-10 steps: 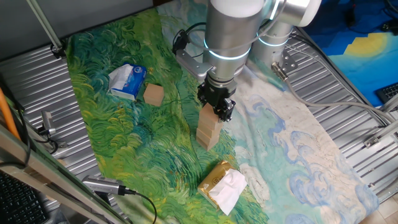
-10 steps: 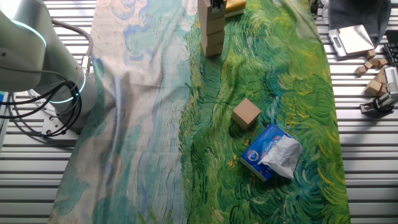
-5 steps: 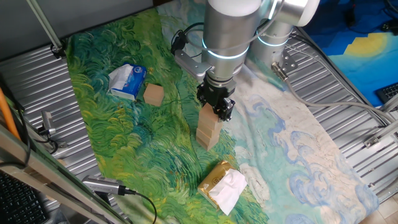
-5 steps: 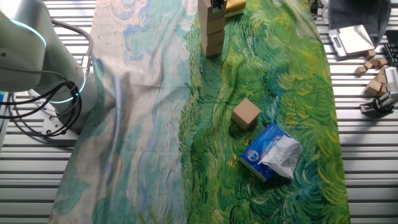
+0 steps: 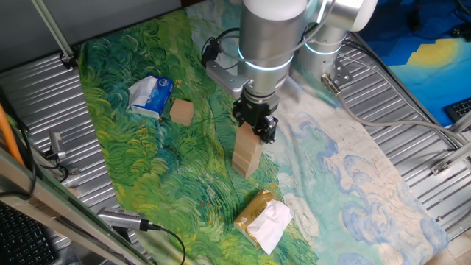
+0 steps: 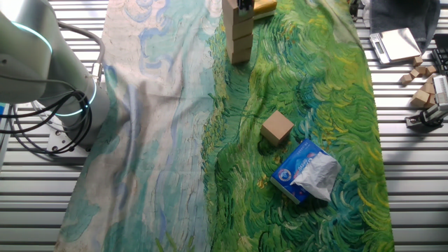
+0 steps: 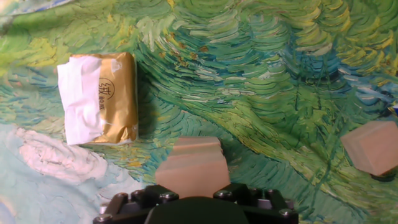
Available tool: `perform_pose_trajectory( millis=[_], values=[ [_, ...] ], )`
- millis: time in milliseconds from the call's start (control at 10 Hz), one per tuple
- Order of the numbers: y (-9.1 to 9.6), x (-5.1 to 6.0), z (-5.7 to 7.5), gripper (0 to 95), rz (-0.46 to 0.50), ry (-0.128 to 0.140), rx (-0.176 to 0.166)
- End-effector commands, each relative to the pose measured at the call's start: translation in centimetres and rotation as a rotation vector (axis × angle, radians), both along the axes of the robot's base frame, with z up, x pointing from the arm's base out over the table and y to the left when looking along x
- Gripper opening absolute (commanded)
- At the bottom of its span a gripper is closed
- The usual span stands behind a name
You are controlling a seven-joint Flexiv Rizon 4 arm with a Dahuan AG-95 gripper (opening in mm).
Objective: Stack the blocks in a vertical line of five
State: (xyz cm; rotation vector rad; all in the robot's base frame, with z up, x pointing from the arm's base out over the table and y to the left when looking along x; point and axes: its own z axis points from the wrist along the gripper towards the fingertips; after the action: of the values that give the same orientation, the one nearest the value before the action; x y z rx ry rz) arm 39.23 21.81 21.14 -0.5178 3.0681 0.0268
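The gripper [image 5: 257, 126] sat right at the top of the stack [image 5: 246, 153], jaws around the top block as far as I could tell. Honestly I couldn't tell whether it was clamped or had let go; the hand view only showed the block tops below the gripper body and the black fingers at the bottom edge.

Progress-wise: the stack [image 6: 238, 31] looked like three or four blocks high, but its top was cut off by the frame edge in the other fixed view, so I couldn't count for sure. One loose block [image 5: 182, 112] lay on the green cloth [image 5: 147, 169], well apart from the stack and just beside the blue-and-white packet [image 5: 151, 96]. My guess was that one was next, maybe last.

Room to move looked fine. The yellow-and-white packet [image 5: 263, 218] sat near the stack's base on the near side, so swinging low that way could bump it. The path toward the loose block [image 6: 277, 128] was open cloth. The stack seemed to lean slightly, worth a gentle release.
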Motion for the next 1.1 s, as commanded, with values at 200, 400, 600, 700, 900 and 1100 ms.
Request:
perform_pose_trajectory(
  millis=[200, 400, 600, 700, 900, 1100],
  values=[
    [0.0, 0.0, 0.1, 76.0, 0.007, 0.005, 0.001],
    [0.0, -0.1, 0.2, 76.0, 0.020, 0.007, 0.004],
    [0.3, -0.4, 0.5, 95.0, 0.022, 0.009, 0.003],
    [0.3, -0.4, 0.6, 95.0, 0.026, 0.009, 0.006],
    [0.0, -0.4, 1.6, 95.0, 0.040, 0.021, 0.006],
    [-0.2, 0.1, 3.9, 95.0, 0.038, 0.065, 0.004]
  ],
)
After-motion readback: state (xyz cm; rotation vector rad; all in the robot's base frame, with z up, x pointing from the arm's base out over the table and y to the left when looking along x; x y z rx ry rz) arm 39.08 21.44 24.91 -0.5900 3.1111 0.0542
